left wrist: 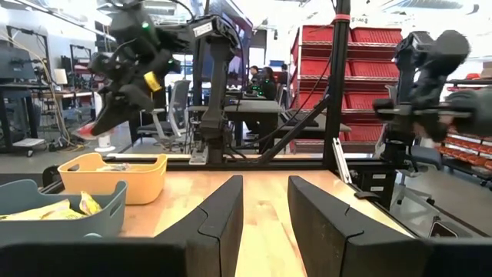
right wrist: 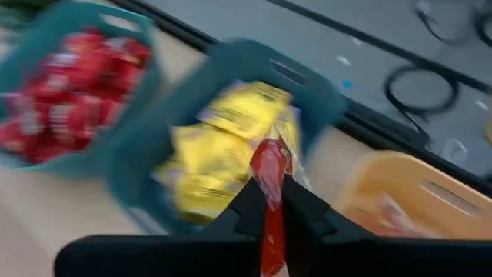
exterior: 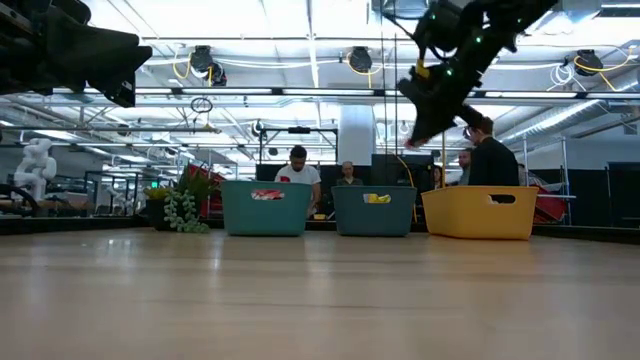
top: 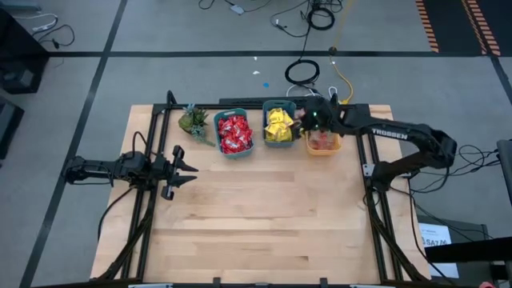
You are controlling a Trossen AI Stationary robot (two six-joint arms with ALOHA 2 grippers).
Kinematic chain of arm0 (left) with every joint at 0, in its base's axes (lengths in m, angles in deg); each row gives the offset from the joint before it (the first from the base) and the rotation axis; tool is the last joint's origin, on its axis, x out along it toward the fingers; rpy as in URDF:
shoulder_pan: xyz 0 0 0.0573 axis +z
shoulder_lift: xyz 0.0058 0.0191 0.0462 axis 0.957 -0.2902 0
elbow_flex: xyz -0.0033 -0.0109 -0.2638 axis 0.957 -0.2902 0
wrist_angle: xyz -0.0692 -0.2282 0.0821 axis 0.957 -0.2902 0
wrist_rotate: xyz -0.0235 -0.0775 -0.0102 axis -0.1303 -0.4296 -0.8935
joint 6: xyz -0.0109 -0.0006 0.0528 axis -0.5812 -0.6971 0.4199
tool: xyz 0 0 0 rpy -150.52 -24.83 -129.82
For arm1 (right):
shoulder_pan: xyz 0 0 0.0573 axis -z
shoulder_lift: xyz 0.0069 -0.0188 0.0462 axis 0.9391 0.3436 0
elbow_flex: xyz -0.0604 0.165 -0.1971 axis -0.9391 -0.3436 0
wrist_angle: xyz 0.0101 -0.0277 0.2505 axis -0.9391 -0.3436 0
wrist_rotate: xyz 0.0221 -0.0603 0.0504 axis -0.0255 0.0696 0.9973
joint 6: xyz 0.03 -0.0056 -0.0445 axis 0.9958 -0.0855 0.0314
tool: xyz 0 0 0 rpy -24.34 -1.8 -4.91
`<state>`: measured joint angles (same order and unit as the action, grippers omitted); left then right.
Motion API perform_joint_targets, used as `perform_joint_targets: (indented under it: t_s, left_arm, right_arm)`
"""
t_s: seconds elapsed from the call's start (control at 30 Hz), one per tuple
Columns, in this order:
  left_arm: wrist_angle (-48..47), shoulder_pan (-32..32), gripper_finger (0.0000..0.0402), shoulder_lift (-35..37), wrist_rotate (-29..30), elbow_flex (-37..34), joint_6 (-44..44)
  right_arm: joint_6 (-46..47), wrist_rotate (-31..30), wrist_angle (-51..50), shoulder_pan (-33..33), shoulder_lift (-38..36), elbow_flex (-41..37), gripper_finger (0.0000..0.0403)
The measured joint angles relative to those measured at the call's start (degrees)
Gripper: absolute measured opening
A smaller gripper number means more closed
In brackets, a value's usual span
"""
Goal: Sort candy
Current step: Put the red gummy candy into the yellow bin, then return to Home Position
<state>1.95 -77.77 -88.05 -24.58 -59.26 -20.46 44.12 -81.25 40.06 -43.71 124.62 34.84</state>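
1. Nearest the camera on the bare pale wooden table (top: 264,216), the left gripper (top: 186,170) waits at the left edge, its two dark fingers (left wrist: 223,219) apart around nothing.
2. Farther back stands a row of three bins, with a small green plant (top: 193,121) at the left end.
3. Beside the plant, a teal plastic bin (top: 234,133) holds red candy packets (right wrist: 65,96).
4. Next along, a second teal plastic bin (top: 279,125) holds yellow candy packets (right wrist: 219,158).
5. At the right end sits a yellow plastic bin (exterior: 479,212).
6. Above the gap between the yellow-packet bin and the yellow bin hangs the right gripper (right wrist: 273,196), clamped on one red candy packet (right wrist: 270,173).
7. Beyond the table, people (exterior: 298,170) sit in the room.
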Motion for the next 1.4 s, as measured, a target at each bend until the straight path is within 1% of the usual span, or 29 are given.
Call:
perform_joint_targets:
  t_s: [0.1,0.2,0.3,0.4,0.63,0.8,1.0,1.4]
  left_arm:
    - [0.01,0.01,0.0114,-0.01,0.0,-0.01,0.0]
    - [0.0,0.01,0.0114,-0.01,0.0,-0.02,0.0]
    - [0.0,0.02,0.0114,-0.02,0.0,-0.02,0.0]
    - [0.0,0.02,0.0114,0.0,0.0,-0.01,0.0]
    - [0.01,0.01,0.0114,-0.01,0.0,-0.02,0.0]
    - [0.0,0.0,0.0114,-0.02,0.0,-0.02,0.0]
    - [0.01,0.01,0.0114,-0.01,0.02,-0.01,0.0]
    - [0.0,0.02,0.0114,0.0,0.0,-0.02,0.0]
  right_arm:
    - [-1.56,0.02,-3.16,3.94,0.0,0.03,0.0031]
    - [-2.17,-0.02,-5.83,7.5,0.0,0.03,0.0051]
    - [-2.02,0.21,-6.9,10.86,0.0,0.1,0.0083]
    - [-2.3,2.43,-7.42,13.4,0.0,0.1,0.0125]
    - [-3.52,3.25,-8.07,15.53,0.0,0.1,0.0216]
    - [-4.88,3.02,-8.36,15.52,0.0,0.12,0.0258]
    - [-5.02,3.04,-8.51,15.52,0.0,0.17,0.0278]
    - [-4.84,3.15,-7.93,15.48,-0.02,0.19,0.0279]
